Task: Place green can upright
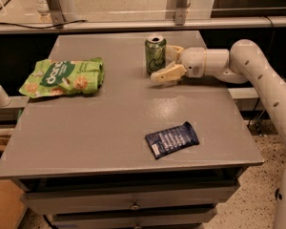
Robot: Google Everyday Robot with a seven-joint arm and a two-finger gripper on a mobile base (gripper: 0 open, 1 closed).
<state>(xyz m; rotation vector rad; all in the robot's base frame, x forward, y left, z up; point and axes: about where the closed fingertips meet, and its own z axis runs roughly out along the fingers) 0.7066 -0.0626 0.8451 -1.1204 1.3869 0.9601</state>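
Observation:
The green can [155, 54] stands upright on the grey table [109, 128] near its far edge, silver top with pull tab facing up. My gripper [164, 64] reaches in from the right, right beside the can. Its fingers are spread apart. The near finger [168, 74] lies in front of the can's base and the far finger [174, 51] shows behind the can. The can stands free on the table.
A flat green snack bag [63, 76] lies at the left of the table. A dark blue packet [172, 140] lies near the front right. My white arm [257, 75] runs along the right edge. A railing [133, 25] lies behind the table.

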